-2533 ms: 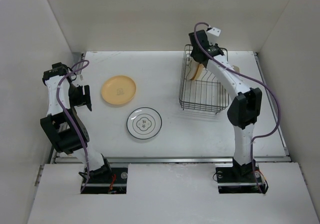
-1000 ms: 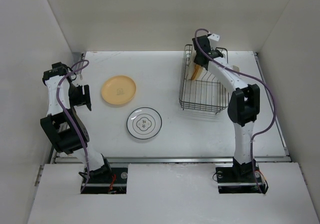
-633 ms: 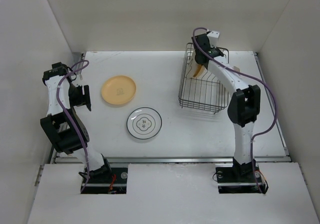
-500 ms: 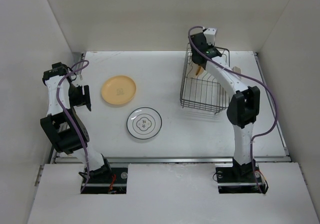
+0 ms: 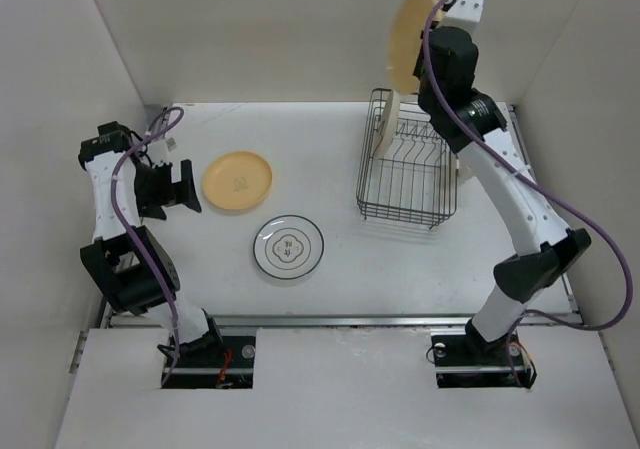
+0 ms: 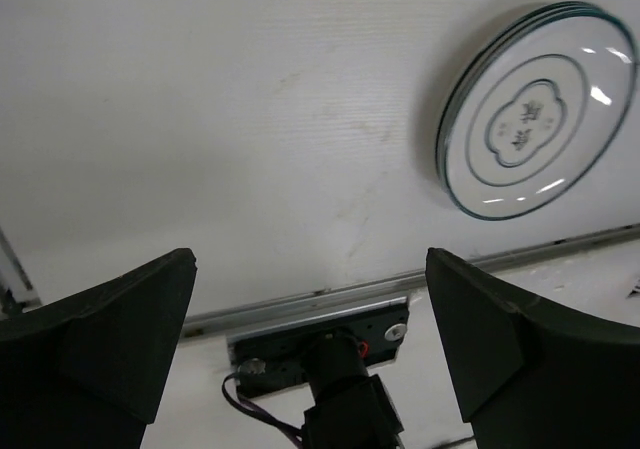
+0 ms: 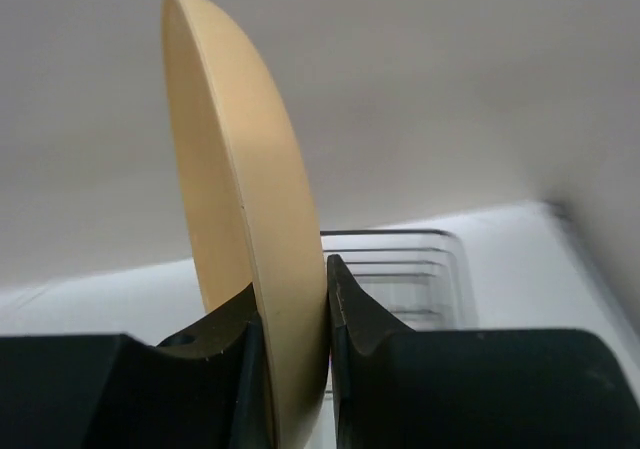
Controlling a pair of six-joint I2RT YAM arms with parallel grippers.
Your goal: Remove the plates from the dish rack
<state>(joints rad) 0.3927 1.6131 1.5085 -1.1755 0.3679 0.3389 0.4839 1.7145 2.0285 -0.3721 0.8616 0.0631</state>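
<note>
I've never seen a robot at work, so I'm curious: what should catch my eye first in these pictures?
The right gripper pinches a cream plate by its rim, holding it on edge high above the wire dish rack at the far right of the table. More plates lie flat on the table's left half: a yellow-orange plate and, a little nearer, a stack of white plates with dark rim rings.
</note>
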